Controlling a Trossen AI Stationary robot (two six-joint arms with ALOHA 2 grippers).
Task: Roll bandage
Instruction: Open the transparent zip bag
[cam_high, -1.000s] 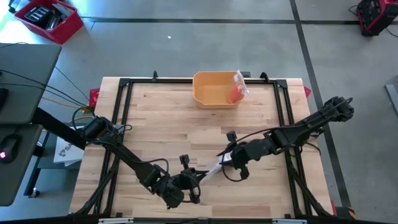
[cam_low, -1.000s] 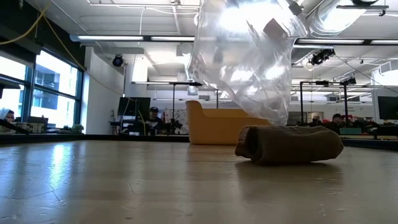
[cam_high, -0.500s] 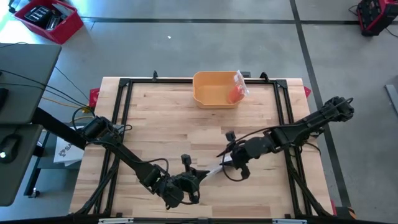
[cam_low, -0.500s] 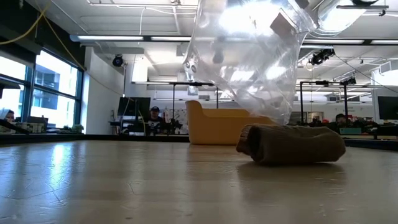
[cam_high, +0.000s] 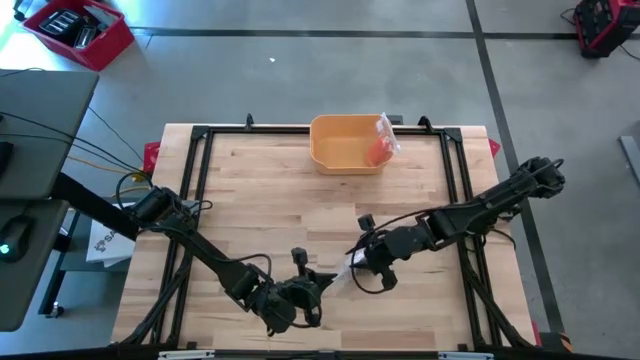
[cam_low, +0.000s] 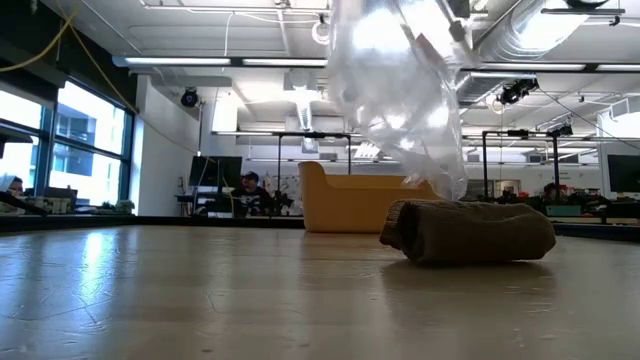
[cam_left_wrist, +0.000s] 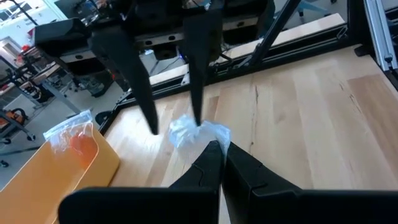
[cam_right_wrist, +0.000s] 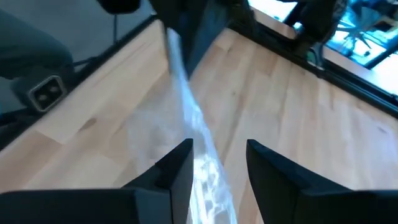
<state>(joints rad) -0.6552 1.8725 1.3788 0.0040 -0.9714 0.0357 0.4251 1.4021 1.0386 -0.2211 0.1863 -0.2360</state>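
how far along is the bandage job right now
Done: the brown bandage roll already lies rolled on the table. In hand: the left claw is shut on one end of a clear plastic bag, while the right claw stands open around the bag's other end. Left: the bandage sits outside the bag, which hangs above it, so bagging looks undone.

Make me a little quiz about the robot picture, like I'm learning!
1. True or false: the left pincer is shut on the clear plastic bag.
2. Where does the yellow bin stand? A) on the wooden table, at the edge far from the arms' bases B) on the floor C) on the grey desk
3. In the low view, what brown thing lies on the table?

Key: 1 true; 2 A; 3 the rolled bandage.
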